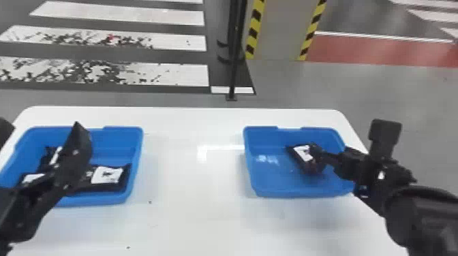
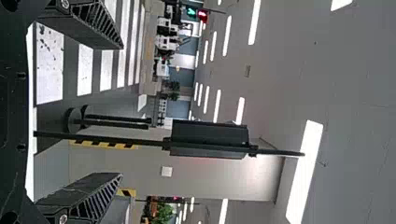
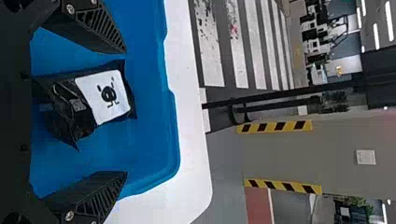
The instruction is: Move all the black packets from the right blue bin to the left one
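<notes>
Head view: see L claw (image 1: 41, 127) above L bin (image 1: 135, 149) w/ blk packets (image 1: 108, 175) inside; R claw (image 1: 349, 137) at R bin (image 1: 251, 165), nr blk packet w/ white label (image 1: 303, 152) in it. Both on tabletop (image 1: 191, 211).

L wrist view: see L claw wide open.

R wrist view: see R claw open too, w/ packet betw. fingers (image 3: 100, 32), ungripped.
</notes>
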Motion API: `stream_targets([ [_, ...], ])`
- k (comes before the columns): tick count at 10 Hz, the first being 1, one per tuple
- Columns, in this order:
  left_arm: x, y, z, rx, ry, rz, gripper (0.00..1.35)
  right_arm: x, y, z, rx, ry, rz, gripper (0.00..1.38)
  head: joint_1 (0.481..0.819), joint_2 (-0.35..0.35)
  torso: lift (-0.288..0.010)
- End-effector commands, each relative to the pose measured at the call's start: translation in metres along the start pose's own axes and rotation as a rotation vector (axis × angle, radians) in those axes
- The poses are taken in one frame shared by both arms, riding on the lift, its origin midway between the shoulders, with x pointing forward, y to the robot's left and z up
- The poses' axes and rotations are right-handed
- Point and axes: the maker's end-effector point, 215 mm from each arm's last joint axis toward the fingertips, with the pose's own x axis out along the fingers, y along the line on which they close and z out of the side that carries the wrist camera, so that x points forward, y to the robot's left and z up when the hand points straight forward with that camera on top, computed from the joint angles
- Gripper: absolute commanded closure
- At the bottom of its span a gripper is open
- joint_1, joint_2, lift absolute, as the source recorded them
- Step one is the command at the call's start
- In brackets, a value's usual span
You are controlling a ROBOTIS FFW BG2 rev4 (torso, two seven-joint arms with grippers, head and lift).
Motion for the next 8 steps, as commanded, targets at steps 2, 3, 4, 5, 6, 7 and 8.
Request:
stream_targets([
  [2, 0.001, 0.000, -0.001, 0.004, 0.003, -0.003, 0.06, 0.026, -0.004, -0.023, 0.016, 0.079, 0.012, 0.11, 0.695, -0.154, -0.140],
  [3, 0.001, 0.000, -0.001, 0.005, 0.003, -0.004, 0.06, 0.033, -0.001, -0.032, 0.020, 0.103, 0.019, 0.11, 0.695, -0.154, -0.140],
  [4, 0.002, -0.001, -0.001, 0.010, 0.004, -0.006, 0.06, 0.040, 0.000, -0.041, 0.026, 0.127, 0.035, 0.11, 0.695, -0.148, -0.140],
  [5, 0.002, -0.001, -0.001, 0.011, 0.004, -0.008, 0.07, 0.041, 0.005, -0.045, 0.022, 0.139, 0.048, 0.11, 0.695, -0.144, -0.140],
  [6, 0.002, 0.000, -0.001, 0.014, 0.007, -0.008, 0.07, 0.040, 0.005, -0.047, 0.017, 0.148, 0.046, 0.15, 0.695, -0.141, -0.140],
  [7, 0.002, 0.000, -0.001, 0.014, 0.005, -0.009, 0.07, 0.039, 0.003, -0.055, 0.015, 0.176, 0.039, 0.24, 0.695, -0.138, -0.140],
  [8, 0.003, -0.001, 0.000, 0.012, 0.002, -0.011, 0.08, 0.038, 0.001, -0.063, 0.015, 0.210, 0.034, 0.56, 0.695, -0.138, -0.140],
])
